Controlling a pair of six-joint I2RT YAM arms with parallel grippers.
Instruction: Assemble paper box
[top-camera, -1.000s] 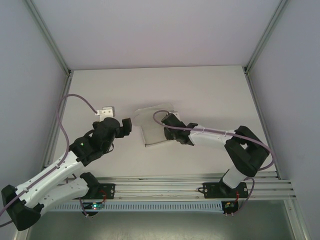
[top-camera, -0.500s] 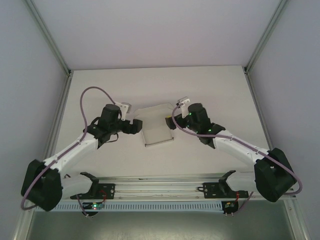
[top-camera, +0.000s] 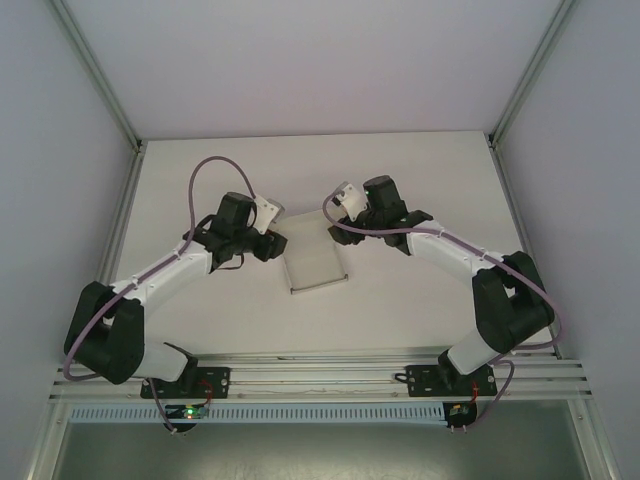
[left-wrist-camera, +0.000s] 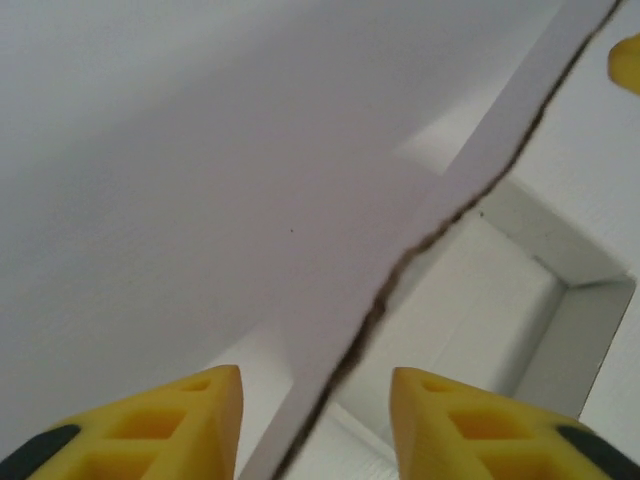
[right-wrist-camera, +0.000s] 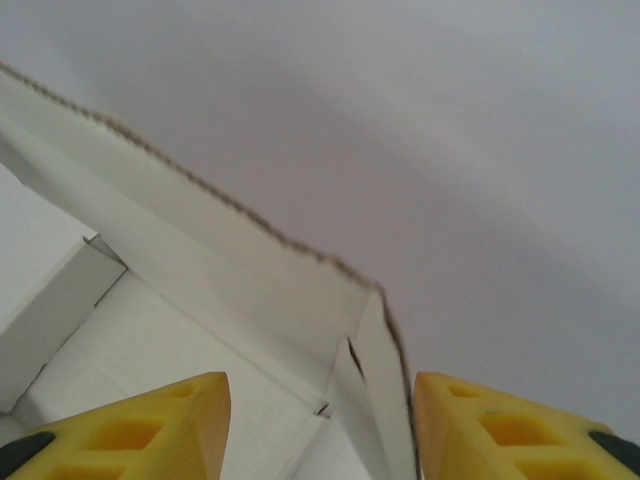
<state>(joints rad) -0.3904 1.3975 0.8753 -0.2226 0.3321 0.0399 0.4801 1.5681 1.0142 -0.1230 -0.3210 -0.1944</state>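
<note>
Two sets of jaws here and neither is clamped on anything. My left jaws (left-wrist-camera: 315, 400) are parted and sit astride the raw edge of a raised card panel, with a gap showing on each side of it. My right jaws (right-wrist-camera: 320, 405) are parted too, straddling the other end of that panel where it meets a small side tab. Both belong to the paper box (top-camera: 318, 268), which sits half-formed on the surface (top-camera: 420, 300) between my two arms, its tray mouth facing up. From my left jaws the tray lies to the right, and from my right jaws it lies back toward the rail and to the left. The tall panel stands on the tray's far side. Neither arm is really closer, since each has a far corner. From above the tray looks about as wide as deep, so I can't call its long axis, but its near edge is skewed slightly against the rail. My guess is the next move hinges on that panel, which should fold toward me over the tray.
</note>
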